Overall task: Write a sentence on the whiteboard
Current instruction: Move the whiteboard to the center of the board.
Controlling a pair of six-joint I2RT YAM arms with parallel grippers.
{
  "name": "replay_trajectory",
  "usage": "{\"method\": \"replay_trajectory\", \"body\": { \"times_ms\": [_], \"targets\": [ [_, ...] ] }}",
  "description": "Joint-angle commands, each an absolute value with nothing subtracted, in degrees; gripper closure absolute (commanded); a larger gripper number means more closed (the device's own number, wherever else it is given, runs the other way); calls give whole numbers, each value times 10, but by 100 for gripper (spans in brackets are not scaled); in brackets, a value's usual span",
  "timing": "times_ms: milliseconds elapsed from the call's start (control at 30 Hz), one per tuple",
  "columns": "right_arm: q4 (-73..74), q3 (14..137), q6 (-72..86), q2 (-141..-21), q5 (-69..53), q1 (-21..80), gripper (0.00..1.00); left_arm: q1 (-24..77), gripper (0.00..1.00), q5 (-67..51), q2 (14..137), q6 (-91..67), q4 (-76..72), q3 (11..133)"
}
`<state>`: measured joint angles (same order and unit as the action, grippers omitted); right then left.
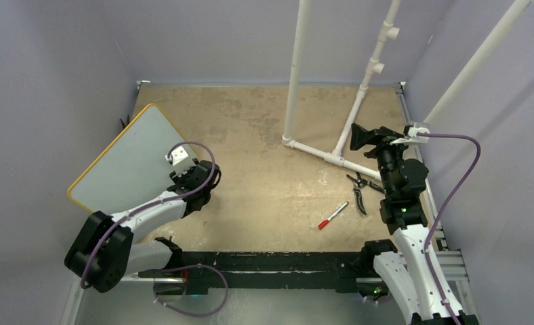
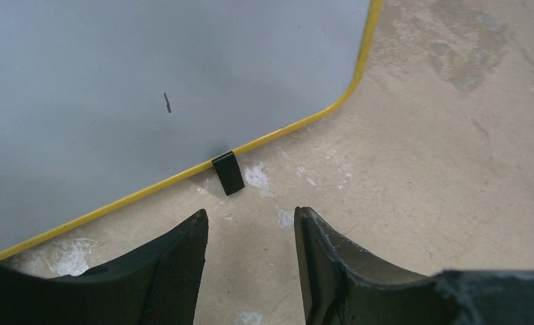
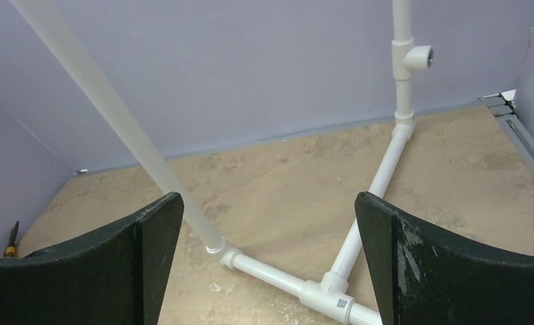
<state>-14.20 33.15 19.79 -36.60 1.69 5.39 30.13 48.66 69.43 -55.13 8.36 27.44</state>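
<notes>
Whiteboard: the whiteboard (image 1: 122, 162) is set on the left side of the desk (image 1: 264, 128), turned at an angle, with one corner close to the left wall.
Board surface: no writing is seen; only one small dark mark (image 2: 167, 102) is shown in the left wrist view.
Marker: a red-capped marker (image 1: 333, 216) is laid on the desk right of centre, well apart from the board and held by neither arm.
Left fingers: the left fingers (image 2: 176, 264) are held just beside the board's yellow edge, near its black foot (image 2: 228, 173); they are parted by a moderate gap, with only bare desk between them.
Right fingers: the right fingers (image 3: 447, 264) are spread wide and nothing is gripped; they are pointed toward the white pipe frame (image 3: 359, 230).
Done: none of the sentence is judged to be written.
Left: the marker is yet to be picked up, probably uncapped, brought to the board, and the whole sentence written.
</notes>
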Motion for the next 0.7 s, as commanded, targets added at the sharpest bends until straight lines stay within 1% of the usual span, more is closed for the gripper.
{"method": "replay_trajectory", "body": {
  "times_ms": [0,100,367,400,433,467,667],
  "targets": [
    [-161,348,185,-359,1,52,1,301,52,534,726,-595,57,287],
    [-161,348,184,-358,1,52,1,294,56,541,744,-606,59,286],
    [-164,349,182,-360,1,53,1,252,59,515,768,-597,21,278],
    [-164,349,182,-361,1,52,1,249,61,515,769,-593,15,276],
    [-165,349,182,-361,1,52,1,245,65,514,771,-590,13,276],
    [-165,348,182,-362,1,53,1,243,66,514,773,-588,10,276],
    [-167,350,181,-367,-15,52,1,237,67,509,791,-582,9,280]
  ]
}}
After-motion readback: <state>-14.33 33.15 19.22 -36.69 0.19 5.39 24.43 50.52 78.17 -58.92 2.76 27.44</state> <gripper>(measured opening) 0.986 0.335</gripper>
